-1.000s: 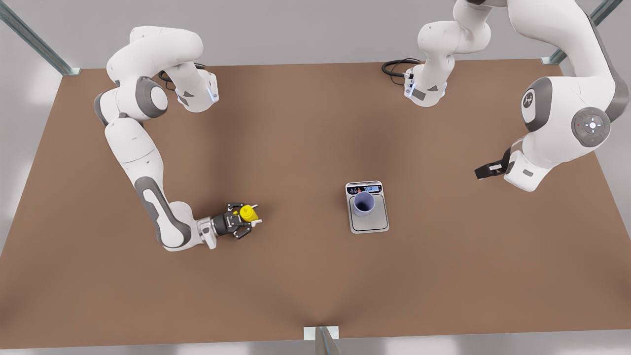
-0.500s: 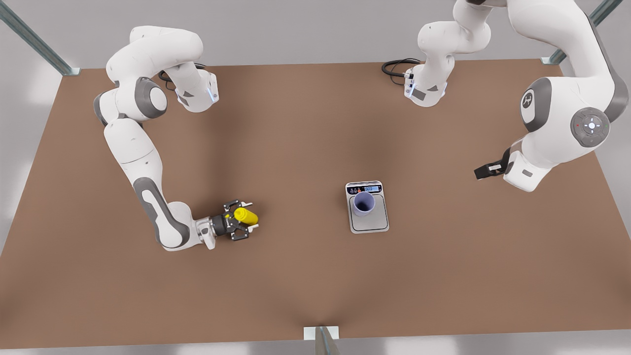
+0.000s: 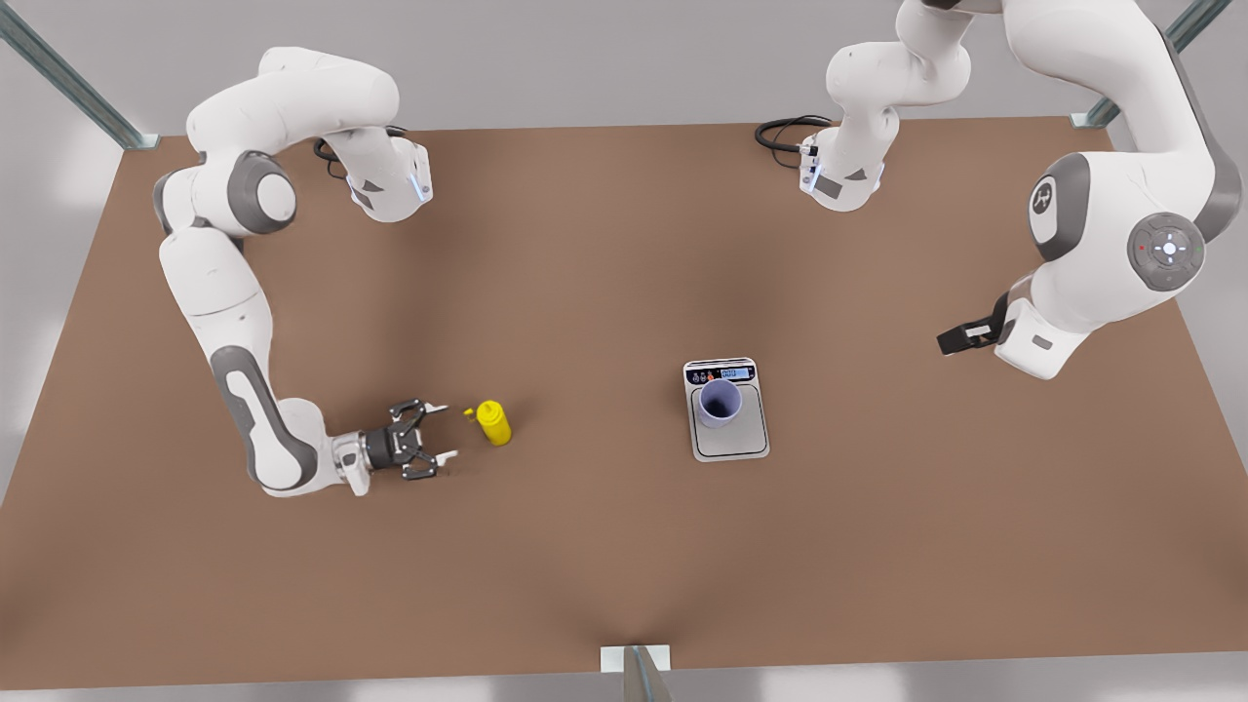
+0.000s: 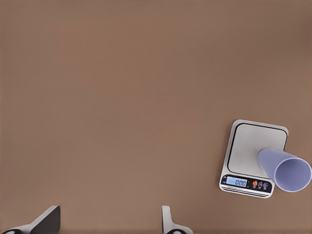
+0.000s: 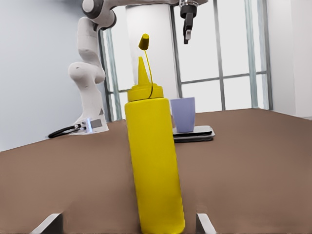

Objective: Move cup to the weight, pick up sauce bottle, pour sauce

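The right gripper point(image 3: 434, 435) sits low on the table point(image 3: 585, 546), fingers wide, holding nothing. The sauce bottle point(image 3: 494, 422) stands just beyond. Farther off, the cup point(image 3: 721, 401) sits on the weight point(image 3: 727, 441). The left gripper point(image 3: 951, 340) hangs high, fingers apart, empty.

Brown table point(image 3: 585, 253) seen from above; right gripper point(image 3: 427, 436) low over it at front view's left, fingers spread apart — nothing between them; sauce bottle point(image 3: 493, 422) upright just beside gripper tips, clear of them; cup point(image 3: 721, 401) upright on weight point(image 3: 726, 409) at centre-right, near its display end; left gripper point(image 3: 951, 338) raised at front view's right, well apart from weight — arm waits.
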Controlling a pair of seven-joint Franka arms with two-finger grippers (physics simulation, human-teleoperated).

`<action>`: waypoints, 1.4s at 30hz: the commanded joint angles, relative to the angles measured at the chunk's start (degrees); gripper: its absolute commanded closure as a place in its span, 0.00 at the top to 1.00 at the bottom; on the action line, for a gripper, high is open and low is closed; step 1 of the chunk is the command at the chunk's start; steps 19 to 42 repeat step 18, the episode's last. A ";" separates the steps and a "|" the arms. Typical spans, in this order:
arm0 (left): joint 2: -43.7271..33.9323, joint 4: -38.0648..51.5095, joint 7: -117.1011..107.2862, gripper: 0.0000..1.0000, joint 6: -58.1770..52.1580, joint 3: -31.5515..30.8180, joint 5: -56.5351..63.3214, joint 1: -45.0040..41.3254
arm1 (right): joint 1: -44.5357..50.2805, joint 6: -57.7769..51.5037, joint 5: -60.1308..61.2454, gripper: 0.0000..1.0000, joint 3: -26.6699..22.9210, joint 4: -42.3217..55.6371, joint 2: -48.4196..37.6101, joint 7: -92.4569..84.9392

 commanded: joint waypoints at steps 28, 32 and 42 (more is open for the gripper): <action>0.08 0.09 0.09 1.00 0.35 -0.08 0.18 0.07 | 15.93 1.89 -56.64 1.00 -1.93 -0.80 -50.46 137.84; 0.08 0.09 0.09 1.00 0.35 -0.08 0.18 0.07 | 15.93 1.89 -56.64 1.00 -1.93 -0.80 -50.46 137.84; 0.08 0.09 0.09 1.00 0.35 -0.08 0.18 0.07 | 15.93 1.89 -56.64 1.00 -1.93 -0.80 -50.46 137.84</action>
